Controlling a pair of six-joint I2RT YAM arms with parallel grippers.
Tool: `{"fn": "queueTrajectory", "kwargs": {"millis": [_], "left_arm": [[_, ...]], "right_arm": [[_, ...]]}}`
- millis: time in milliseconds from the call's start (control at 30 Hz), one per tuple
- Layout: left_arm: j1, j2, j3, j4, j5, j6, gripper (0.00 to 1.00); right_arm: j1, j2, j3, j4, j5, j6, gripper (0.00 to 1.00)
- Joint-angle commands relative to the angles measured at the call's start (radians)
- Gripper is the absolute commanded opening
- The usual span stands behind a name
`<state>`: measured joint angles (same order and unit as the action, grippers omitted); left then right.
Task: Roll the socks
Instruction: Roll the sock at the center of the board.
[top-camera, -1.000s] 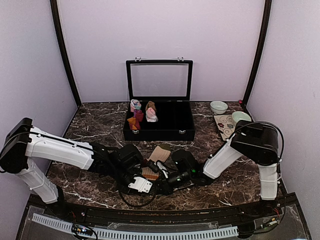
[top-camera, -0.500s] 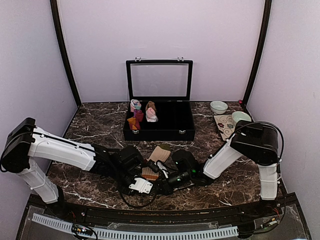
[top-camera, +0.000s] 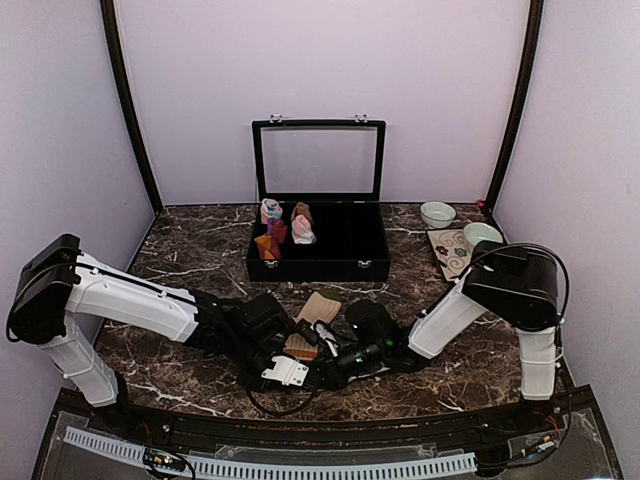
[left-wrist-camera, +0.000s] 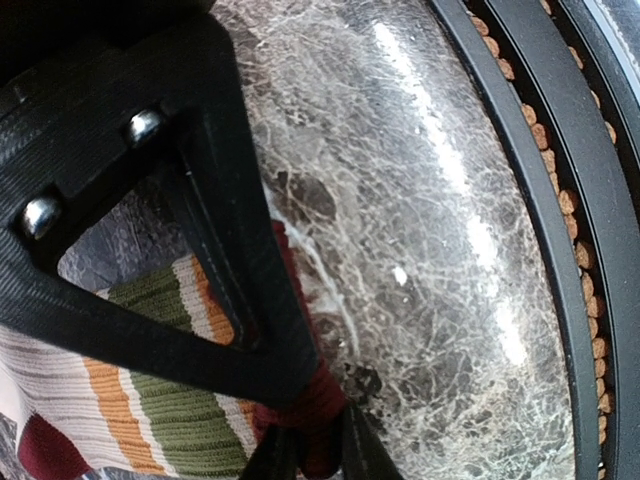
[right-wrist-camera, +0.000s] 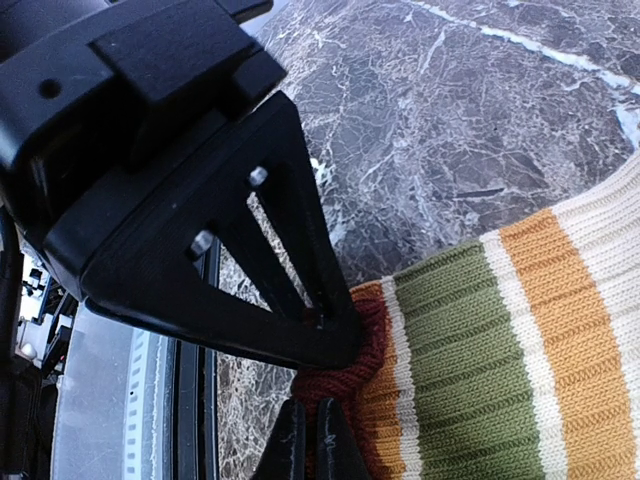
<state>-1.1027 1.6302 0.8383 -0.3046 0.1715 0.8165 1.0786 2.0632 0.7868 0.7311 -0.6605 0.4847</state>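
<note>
Left wrist view: left gripper (left-wrist-camera: 312, 455) is clamped on the red-brown cuff of the striped socks (left-wrist-camera: 150, 420), low against the marble worktop (left-wrist-camera: 420, 250).

Top view: the socks lie near centre on the near part of the worktop, between the two wrists, tan foot pointing toward the black case (top-camera: 318, 264).

Right wrist view: right gripper (right-wrist-camera: 308, 446) is closed tight on the same cuff end.

We judge both pinch one edge so the first turn of the roll starts tight and even; the foot is left flat to be rolled up.

Counts:
- Grippers: two.
- Striped length: one; single or paired layers, we cannot tell.
- Open case: one.
- Rolled bundles (top-camera: 267, 246) inside it: five, as best we can count.
- Bowls (top-camera: 437, 213): two, far right.
- Patterned mat (top-camera: 449, 256): one.
</note>
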Motion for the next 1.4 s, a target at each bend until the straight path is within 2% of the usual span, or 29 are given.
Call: {"fn": "queueTrajectory", "kwargs": {"millis": [0,100,200,267,400,500,700,733,767,1100,1267,1300,1367], "left_arm": [[-0.003,0.003,-0.061,-0.026,0.023,-0.008,0.21],[-0.003,-0.022,-0.081,-0.011,0.02,-0.011,0.27],[-0.004,-0.036,-0.103,0.01,-0.006,-0.012,0.28],[-0.004,-0.034,-0.118,0.023,-0.017,0.0,0.23],[-0.005,0.0,-0.121,0.052,-0.057,0.001,0.07],[-0.005,0.013,-0.119,0.052,-0.052,0.008,0.0],[0.018,0.033,-0.103,-0.007,0.008,0.036,0.0],[0.022,0.046,-0.094,-0.036,0.023,0.042,0.0],[0.027,0.056,-0.084,-0.048,0.033,0.043,0.0],[0.128,0.145,0.051,-0.22,0.202,0.022,0.0],[0.159,0.18,0.09,-0.257,0.249,0.003,0.0],[0.164,0.188,0.102,-0.273,0.258,0.0,0.0],[0.184,0.211,0.128,-0.31,0.292,-0.005,0.0]], "right_arm": [[-0.025,0.084,-0.092,-0.303,0.084,0.035,0.0],[-0.025,0.088,-0.087,-0.309,0.084,0.033,0.0],[-0.025,0.1,-0.081,-0.318,0.081,0.03,0.0],[-0.025,0.103,-0.078,-0.322,0.077,0.029,0.0],[-0.025,0.094,-0.08,-0.322,0.082,0.031,0.0],[-0.024,0.079,-0.09,-0.309,0.094,0.035,0.06],[-0.024,0.019,-0.13,-0.264,0.132,0.053,0.45],[-0.025,0.008,-0.139,-0.257,0.138,0.056,0.78],[-0.024,-0.003,-0.15,-0.254,0.147,0.056,0.97],[-0.021,-0.218,-0.373,-0.203,0.28,0.065,0.99],[0.025,-0.415,-0.483,-0.151,0.588,0.048,0.99],[0.069,-0.481,-0.485,-0.17,0.693,0.018,0.99],[0.18,-0.623,-0.452,-0.269,1.001,-0.051,0.99]]}}
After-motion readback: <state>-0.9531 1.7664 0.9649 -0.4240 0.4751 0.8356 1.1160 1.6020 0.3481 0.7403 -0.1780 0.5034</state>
